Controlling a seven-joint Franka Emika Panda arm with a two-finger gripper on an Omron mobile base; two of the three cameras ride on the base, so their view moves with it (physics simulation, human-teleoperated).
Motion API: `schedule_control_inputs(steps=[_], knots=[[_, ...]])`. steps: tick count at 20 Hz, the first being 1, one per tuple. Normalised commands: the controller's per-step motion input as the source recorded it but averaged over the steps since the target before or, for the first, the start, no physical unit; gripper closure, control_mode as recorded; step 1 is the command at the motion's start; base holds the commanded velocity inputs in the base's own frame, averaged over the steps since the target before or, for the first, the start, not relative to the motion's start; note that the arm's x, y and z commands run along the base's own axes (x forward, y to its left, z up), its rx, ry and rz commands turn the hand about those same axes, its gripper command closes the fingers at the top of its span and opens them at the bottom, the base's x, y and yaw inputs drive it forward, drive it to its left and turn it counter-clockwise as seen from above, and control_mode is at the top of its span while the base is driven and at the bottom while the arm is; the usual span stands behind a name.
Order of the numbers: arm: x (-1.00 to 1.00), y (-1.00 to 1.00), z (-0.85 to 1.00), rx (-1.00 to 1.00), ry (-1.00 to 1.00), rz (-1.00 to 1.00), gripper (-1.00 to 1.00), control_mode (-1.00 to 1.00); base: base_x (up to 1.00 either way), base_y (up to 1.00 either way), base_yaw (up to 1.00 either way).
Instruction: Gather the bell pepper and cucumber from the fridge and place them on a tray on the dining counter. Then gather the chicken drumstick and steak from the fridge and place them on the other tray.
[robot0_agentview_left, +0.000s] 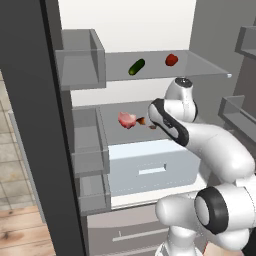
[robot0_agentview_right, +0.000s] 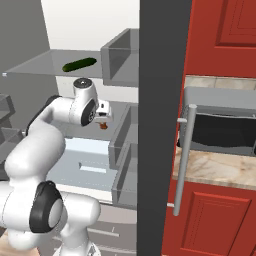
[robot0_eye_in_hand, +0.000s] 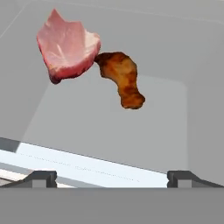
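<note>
You are facing the open fridge (robot0_agentview_left: 150, 30), white inside, with clear glass shelves, grey door bins and a pale drawer (robot0_agentview_left: 150, 170) under the lower shelf. Nothing can be seen inside the door bins (robot0_agentview_left: 82, 65) on the left, and the drawer is closed, so its contents are hidden from you. No label or writing can be read anywhere.

On the upper glass shelf (robot0_agentview_left: 200, 67) the cucumber (robot0_agentview_left: 136, 67) lies tilted, with the bell pepper (robot0_agentview_left: 171, 60) near it to the right, the two apart. On the lower shelf, just above the drawer, the steak (robot0_agentview_left: 126, 120) lies with the chicken drumstick (robot0_agentview_left: 142, 120) at its right edge.

Your arm reaches in over the lower shelf. The gripper (robot0_eye_in_hand: 111, 177) points down at that shelf, its two dark fingertips (robot0_eye_in_hand: 41, 177) set wide apart with nothing between them, short of both meats.

The hand view gives you the closest look: the drumstick's thick end sits just beside the steak's paler edge, touching or nearly so, and its thin end points toward the camera. The right base view shows you the cucumber on the upper shelf and a small part of the drumstick (robot0_agentview_right: 103, 126) below the wrist. It also shows red cabinets (robot0_agentview_right: 220, 30) and a marbled beige top (robot0_agentview_right: 215, 167) beyond the fridge door.
</note>
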Motion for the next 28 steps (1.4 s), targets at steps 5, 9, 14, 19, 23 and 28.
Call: schedule_control_inputs(steps=[5,9,14,19,23,28], knots=[[0.51,0.0,-0.32,0.0,0.01,0.0,-1.0,-1.0,0.0,0.0,0.0],[0.48,0.0,-0.29,0.0,0.0,0.0,-1.0,-1.0,0.0,0.0,0.0],[0.51,0.0,-0.26,0.0,0.0,0.0,-1.0,-1.0,0.0,0.0,0.0],[0.52,0.0,-0.24,0.0,0.0,0.0,-1.0,-1.0,0.0,0.0,0.0],[0.52,0.0,-0.25,0.0,0.0,0.0,-1.0,-1.0,0.0,0.0,0.0],[0.43,0.0,-0.24,0.0,0.0,0.0,-1.0,-1.0,0.0,0.0,0.0]])
